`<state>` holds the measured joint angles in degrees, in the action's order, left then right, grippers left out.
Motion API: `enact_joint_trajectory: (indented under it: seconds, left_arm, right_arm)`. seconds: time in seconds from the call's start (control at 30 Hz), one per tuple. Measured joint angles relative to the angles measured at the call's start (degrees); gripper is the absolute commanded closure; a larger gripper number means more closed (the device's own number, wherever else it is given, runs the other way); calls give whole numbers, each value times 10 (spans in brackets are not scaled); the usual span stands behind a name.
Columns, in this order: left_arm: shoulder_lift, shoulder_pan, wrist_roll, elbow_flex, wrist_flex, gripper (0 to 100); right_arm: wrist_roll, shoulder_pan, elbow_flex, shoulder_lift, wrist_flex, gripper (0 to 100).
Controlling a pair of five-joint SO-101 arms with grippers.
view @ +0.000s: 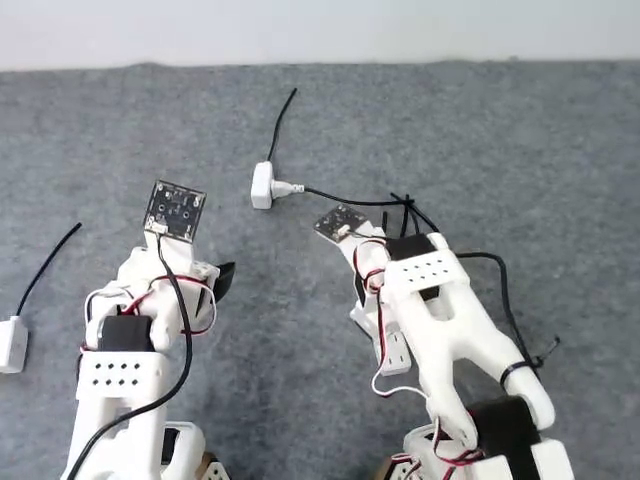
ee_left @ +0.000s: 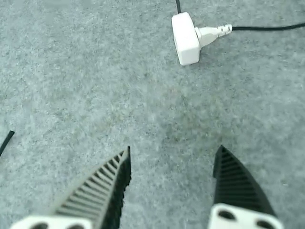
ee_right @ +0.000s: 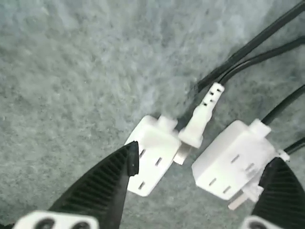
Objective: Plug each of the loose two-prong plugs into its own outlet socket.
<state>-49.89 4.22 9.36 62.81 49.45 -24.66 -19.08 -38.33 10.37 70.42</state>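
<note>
My left gripper [ee_left: 171,160] hangs open above bare grey carpet. Ahead of it lies a white outlet socket [ee_left: 185,38], also seen in the high view [view: 262,186], with a white plug [ee_left: 212,33] in its side on a black cable. My right gripper [ee_right: 205,157] is open low over two white outlet sockets, one [ee_right: 151,153] by one finger and the other [ee_right: 233,160] by the other finger. A white two-prong plug [ee_right: 200,121] lies between them, its metal prongs showing at the first socket's edge. A third loose socket [view: 12,343] lies at the far left.
Black cables [ee_right: 248,52] cross the carpet beyond the two sockets. More cable [view: 505,300] loops beside the right arm [view: 450,330]. A metal prong [ee_right: 238,200] sticks out beneath the second socket. The grey carpet [view: 500,150] ends at a pale wall at the back.
</note>
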Motion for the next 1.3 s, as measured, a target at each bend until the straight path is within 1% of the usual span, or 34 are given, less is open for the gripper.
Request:
enact_joint_trajectory:
  seconds: [0.23, 0.43, 0.67, 0.73, 0.77, 0.93, 0.97, 1.03, 1.17, 1.3]
  left_arm:
    - [0, 0, 0, 4, -7, 727]
    - [0, 0, 0, 4, -7, 727]
    - [0, 0, 0, 4, -7, 727]
    - [0, 0, 0, 4, -7, 727]
    - [0, 0, 0, 4, -7, 727]
    - [0, 0, 0, 4, -7, 727]
    - [0, 0, 0, 4, -7, 727]
    - [0, 0, 0, 4, -7, 727]
    - [0, 0, 0, 4, -7, 727]
    - [0, 0, 0, 4, -7, 727]
  right_arm:
    - [4, 0, 1, -40, -58, 615]
    - [72, 2, 0, -47, -90, 616]
    - [92, 2, 0, -49, -94, 618]
    - [96, 6, 0, -49, -94, 664]
    - [101, 12, 0, -49, -94, 711]
    - [118, 52, 3, -48, -98, 990]
    - [117, 55, 5, -47, -98, 991]
    - [104, 58, 12, -47, -98, 952]
    - [77, 59, 1, -52, -95, 948]
    - [74, 58, 1, -53, -95, 944]
